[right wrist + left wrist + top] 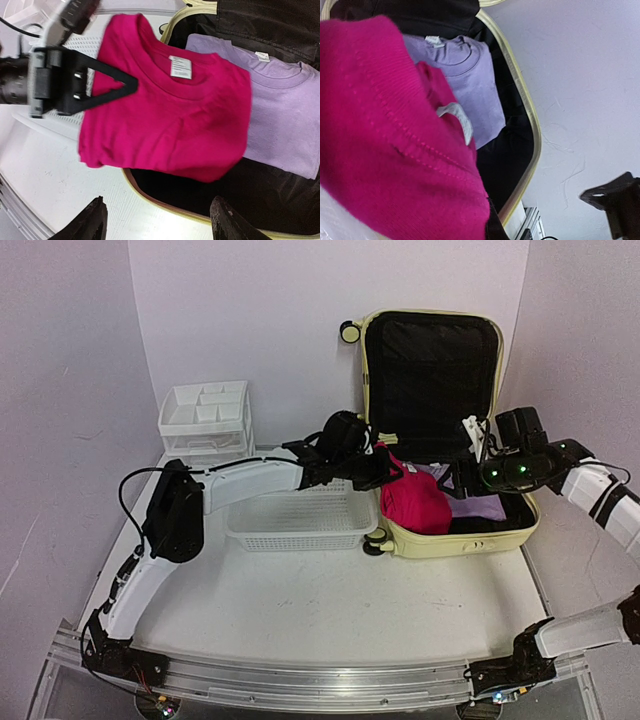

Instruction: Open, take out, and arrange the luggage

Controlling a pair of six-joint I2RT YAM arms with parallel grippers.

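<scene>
The pale yellow luggage [470, 540] lies open at the back right, its black-lined lid [430, 370] standing against the wall. A folded magenta shirt [415, 502] hangs over the left rim, lifted partly out. My left gripper [385, 468] is shut on the shirt's left edge; in the right wrist view its black finger [125, 85] lies across the cloth [185, 125]. The shirt [380, 140] fills the left half of the left wrist view and hides the fingers. A purple shirt [285, 120] lies flat inside the case. My right gripper [160, 220] hovers open over the front rim [165, 207], holding nothing.
A white mesh basket [300, 515] stands directly left of the luggage, under the left arm. A white drawer unit [205, 420] sits at the back left against the wall. Bare white table lies in front of the basket and case.
</scene>
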